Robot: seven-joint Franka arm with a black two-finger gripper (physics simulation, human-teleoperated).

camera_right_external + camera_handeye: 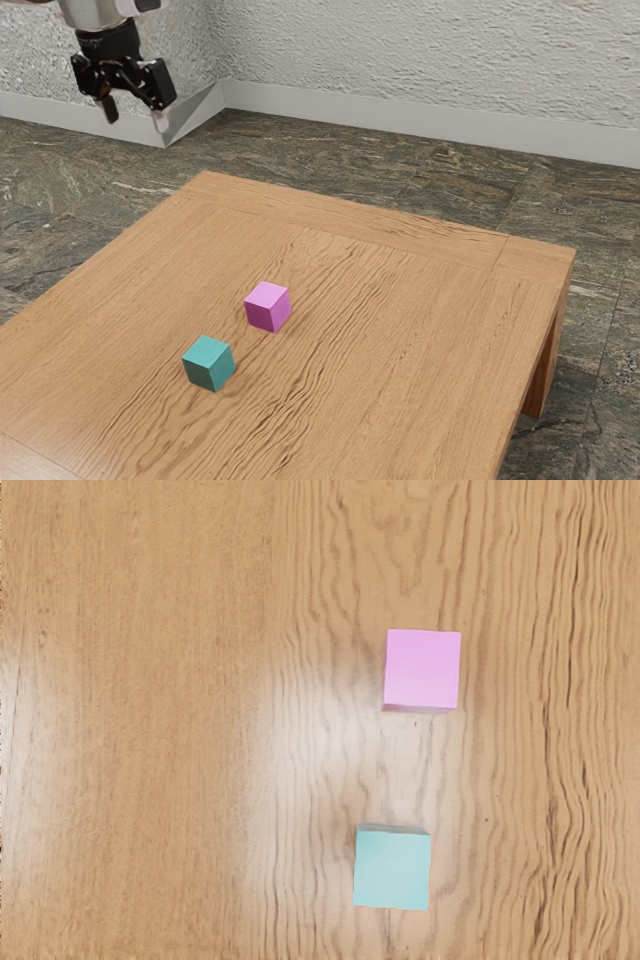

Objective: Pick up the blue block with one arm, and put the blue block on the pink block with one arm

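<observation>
A blue-teal block (208,362) sits on the wooden table (400,300), toward the front in the exterior view. A pink block (268,306) rests a short way behind it and to the exterior view's right, with a gap between the two. My gripper (135,113) hangs high above the table's far left corner, open, with nothing between its fingers. From the wrist camera I look straight down on both cubes: the blue block (392,868) and the pink block (423,670) lie apart on the wood.
The table's right edge (545,330) drops to a dark stone floor. A white textured wall with a pale baseboard (420,120) runs behind the table.
</observation>
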